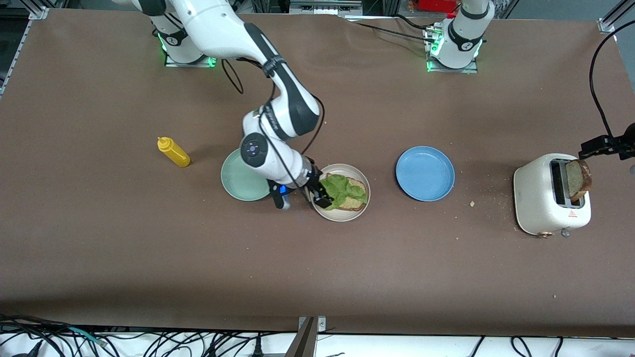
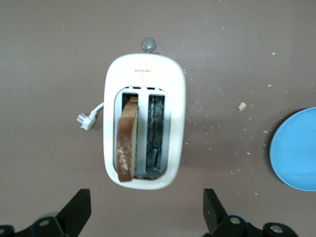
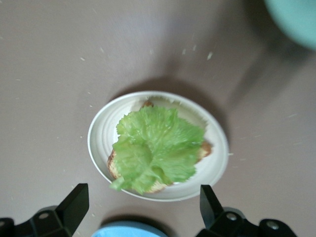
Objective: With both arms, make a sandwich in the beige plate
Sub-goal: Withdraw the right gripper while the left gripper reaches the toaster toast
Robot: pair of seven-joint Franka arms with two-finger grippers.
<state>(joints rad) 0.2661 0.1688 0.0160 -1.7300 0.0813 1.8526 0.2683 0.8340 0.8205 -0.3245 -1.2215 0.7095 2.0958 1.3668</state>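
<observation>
Lettuce is down, and the right gripper (image 3: 140, 210) hangs over the beige plate (image 1: 364, 207), its jaws spread wide and holding nothing. On that plate sits the half-built sandwich: one toast slice (image 1: 355, 192) with the lettuce leaf (image 1: 339, 191) draped over it, no top slice yet.

Over at the left arm's end of the bench, the left gripper (image 2: 148, 212) hovers above the white toaster (image 2: 144, 74), jaws spread and empty. The second slice (image 2: 127, 140) stands upright in one slot; the other slot looks empty.

The next job, as I read it, is that slice: come straight down, pinch it across its flat faces near the top crust, and lift vertically so it doesn't drag the toaster. The right arm should clear the plate first.

The blue plate (image 1: 425, 173) and the mint-green plate (image 1: 238, 183) look bare. A yellow squeeze bottle (image 1: 173, 151) lies beside the mint-green plate, toward the right arm's end.
</observation>
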